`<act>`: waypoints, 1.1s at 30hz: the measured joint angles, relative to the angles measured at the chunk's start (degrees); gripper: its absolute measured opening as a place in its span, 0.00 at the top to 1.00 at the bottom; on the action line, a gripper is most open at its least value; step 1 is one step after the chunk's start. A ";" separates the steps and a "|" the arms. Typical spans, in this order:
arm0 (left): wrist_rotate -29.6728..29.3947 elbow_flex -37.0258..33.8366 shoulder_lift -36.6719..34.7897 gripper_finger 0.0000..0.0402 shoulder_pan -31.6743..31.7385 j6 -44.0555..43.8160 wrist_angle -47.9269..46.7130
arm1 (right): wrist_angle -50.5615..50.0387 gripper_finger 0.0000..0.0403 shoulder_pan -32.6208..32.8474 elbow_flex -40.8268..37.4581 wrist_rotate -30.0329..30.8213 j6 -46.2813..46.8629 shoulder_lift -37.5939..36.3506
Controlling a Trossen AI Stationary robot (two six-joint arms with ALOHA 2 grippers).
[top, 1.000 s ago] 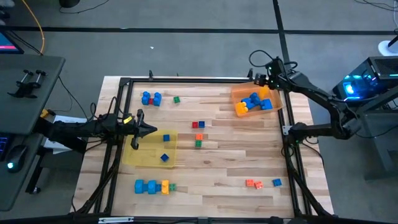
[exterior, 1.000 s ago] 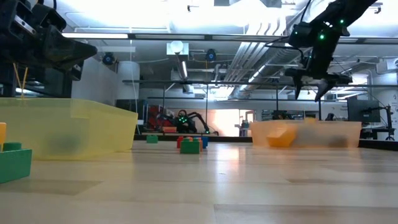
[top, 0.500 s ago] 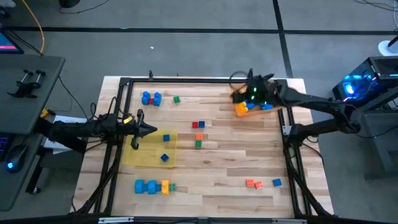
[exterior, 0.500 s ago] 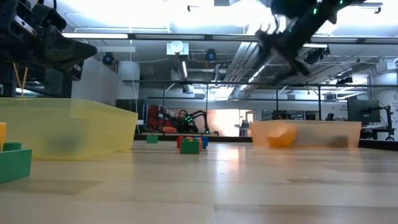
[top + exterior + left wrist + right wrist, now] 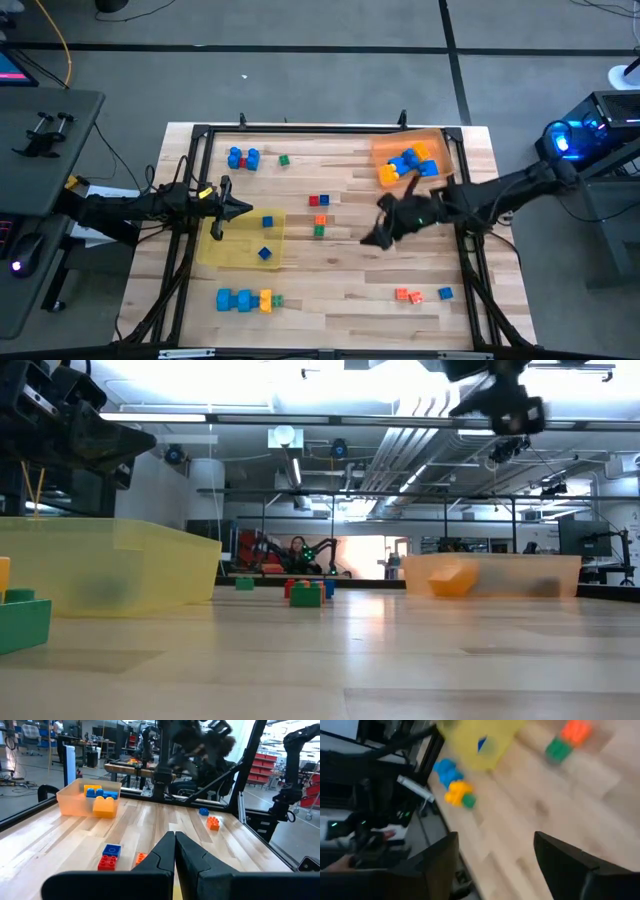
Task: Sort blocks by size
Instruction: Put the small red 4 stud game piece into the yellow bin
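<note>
Studded blocks lie about the wooden table: a large blue pair (image 5: 243,158) with a small red one between them and a green one (image 5: 284,160) at the far left, a red, blue, orange and green group (image 5: 319,215) in the middle, a blue, yellow and green row (image 5: 245,299) at the near left, and orange and blue ones (image 5: 420,295) at the near right. Two blue cubes (image 5: 265,238) lie in the yellow tray (image 5: 225,250). Larger blue and orange blocks (image 5: 408,165) lie in the orange tray (image 5: 380,150). My left gripper (image 5: 240,209) (image 5: 175,840) is shut and empty over the yellow tray's far left corner. My right gripper (image 5: 372,238) (image 5: 495,865) is open and empty above bare table, right of the middle group.
A dark metal frame (image 5: 195,180) runs round the table's edges. Bare wood (image 5: 340,280) lies between the middle group and the near blocks. In the low view the two trays (image 5: 110,565) (image 5: 490,575) stand left and right, with my right arm high above (image 5: 495,400).
My right gripper has swung from above the orange tray toward the table's near edge and to the left, ending above the middle of the table, still open and empty. One block has settled lower in the orange tray.
</note>
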 joint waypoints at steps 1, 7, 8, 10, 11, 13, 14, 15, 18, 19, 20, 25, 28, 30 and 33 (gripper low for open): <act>-0.02 0.00 0.00 1.00 0.00 -0.01 0.00 | 0.09 0.40 1.91 0.00 0.87 2.52 0.16; -0.02 -0.01 0.00 1.00 0.01 -0.02 0.00 | 4.89 0.47 6.79 0.01 4.81 10.34 2.91; -0.02 -0.02 -0.02 1.00 0.00 -0.02 0.00 | 5.80 0.47 6.79 0.01 4.92 10.54 3.65; -0.01 -0.01 0.00 1.00 0.01 -0.59 0.01 | 7.21 0.48 6.61 0.00 4.90 10.56 4.96; -0.02 -0.01 0.00 1.00 0.00 -1.46 0.04 | 7.59 0.48 6.36 0.01 4.86 10.57 5.47; 0.00 -0.02 0.00 1.00 0.02 -4.35 0.54 | 7.70 0.48 5.96 0.00 4.48 11.11 6.32; -0.02 -0.02 0.00 1.00 0.02 -6.60 1.17 | 7.67 0.48 5.88 0.01 4.43 11.68 6.71; -0.02 -0.02 -0.02 1.00 0.01 -9.73 2.04 | 7.65 0.48 5.85 0.00 4.44 11.99 6.94; -3.53 0.02 1.11 1.00 0.06 -19.14 8.69 | 7.69 0.48 5.57 0.02 4.38 12.15 6.92; -4.68 0.35 1.93 0.99 0.10 -21.59 10.59 | 7.71 0.48 5.42 0.01 4.23 12.13 6.90; -5.02 1.39 3.33 0.98 0.09 -22.95 11.55 | 7.65 0.48 5.19 0.00 4.18 12.09 6.90; -6.09 14.62 17.76 0.84 0.22 -21.58 5.22 | 7.52 0.48 2.20 0.00 4.14 7.88 6.83; -6.48 27.34 30.83 0.72 1.91 -14.73 -3.90 | 7.52 0.48 -0.78 0.00 2.08 3.06 6.83; -6.56 36.21 39.75 0.64 4.06 -8.24 -11.52 | 7.48 0.48 -2.76 0.00 -0.26 0.02 6.83; -6.58 46.66 52.44 0.55 8.25 -2.90 -21.26 | 7.73 0.48 -5.10 0.00 -4.59 -3.59 6.80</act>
